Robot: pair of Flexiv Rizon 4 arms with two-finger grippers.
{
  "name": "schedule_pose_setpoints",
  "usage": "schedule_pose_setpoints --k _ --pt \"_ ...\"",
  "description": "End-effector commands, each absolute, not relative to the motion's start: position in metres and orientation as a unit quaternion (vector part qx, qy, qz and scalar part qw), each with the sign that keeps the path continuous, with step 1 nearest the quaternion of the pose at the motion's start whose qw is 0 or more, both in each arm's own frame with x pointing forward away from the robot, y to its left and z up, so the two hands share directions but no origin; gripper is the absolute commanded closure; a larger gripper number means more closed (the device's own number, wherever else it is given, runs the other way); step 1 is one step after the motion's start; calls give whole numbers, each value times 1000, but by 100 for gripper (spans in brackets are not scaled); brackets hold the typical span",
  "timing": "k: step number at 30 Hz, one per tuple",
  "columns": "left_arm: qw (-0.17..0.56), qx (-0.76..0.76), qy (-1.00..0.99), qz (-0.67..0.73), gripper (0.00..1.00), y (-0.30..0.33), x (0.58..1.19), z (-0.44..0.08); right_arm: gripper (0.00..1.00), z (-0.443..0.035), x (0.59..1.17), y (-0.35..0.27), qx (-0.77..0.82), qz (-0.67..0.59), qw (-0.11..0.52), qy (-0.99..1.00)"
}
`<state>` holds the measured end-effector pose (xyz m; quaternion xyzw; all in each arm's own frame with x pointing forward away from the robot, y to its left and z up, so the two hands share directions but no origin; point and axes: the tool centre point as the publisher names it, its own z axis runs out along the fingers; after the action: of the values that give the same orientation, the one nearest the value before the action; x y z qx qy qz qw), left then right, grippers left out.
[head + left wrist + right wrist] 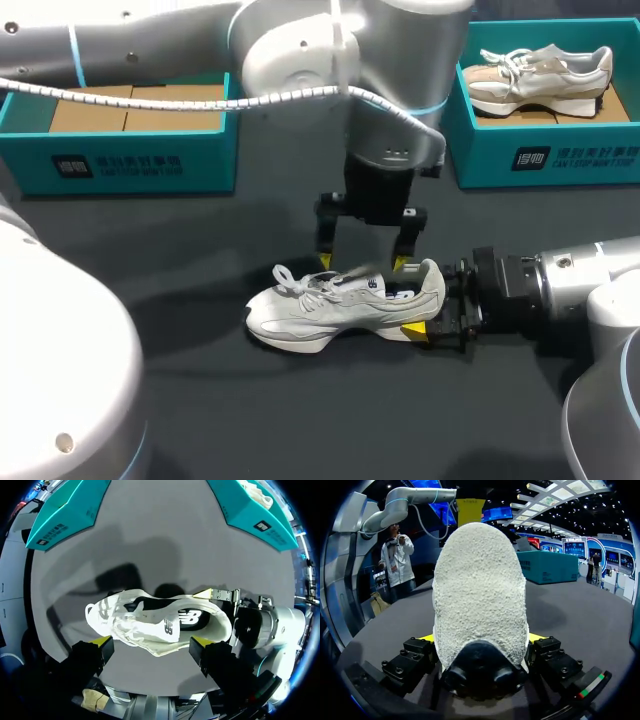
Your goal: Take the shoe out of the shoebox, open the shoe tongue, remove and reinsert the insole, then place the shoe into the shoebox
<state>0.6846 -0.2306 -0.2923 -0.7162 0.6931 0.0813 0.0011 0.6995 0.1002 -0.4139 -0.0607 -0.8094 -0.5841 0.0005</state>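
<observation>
A white sneaker (340, 305) lies on its sole on the dark table, toe toward the left. My right gripper (425, 310) comes in from the right and is shut on its heel; in the right wrist view the heel (480, 595) fills the gap between the fingers (425, 639). My left gripper (365, 263) hangs open just above the shoe's opening, one yellow tip (327, 262) near the tongue and laces. From the left wrist, the shoe (155, 622) lies ahead between the spread fingers (102, 641), and the dark inside of the shoe shows.
A teal shoebox (130, 160) with bare cardboard inside stands at the back left. A second teal box (550, 150) at the back right holds another beige shoe (540, 75). Dark table surface lies open in front of the shoe.
</observation>
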Motion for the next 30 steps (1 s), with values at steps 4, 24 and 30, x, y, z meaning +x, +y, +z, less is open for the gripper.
schedule_pose_setpoints --k 4,24,30 --pt "15 -718 687 114 0 -240 687 -314 100 -413 699 100 -61 -583 1 -811" --pt "59 -720 668 179 0 -240 685 -344 100 -413 699 100 -61 -583 1 -811" --pt "66 -714 667 202 8 -234 687 -347 100 -413 699 100 -61 -583 1 -811"
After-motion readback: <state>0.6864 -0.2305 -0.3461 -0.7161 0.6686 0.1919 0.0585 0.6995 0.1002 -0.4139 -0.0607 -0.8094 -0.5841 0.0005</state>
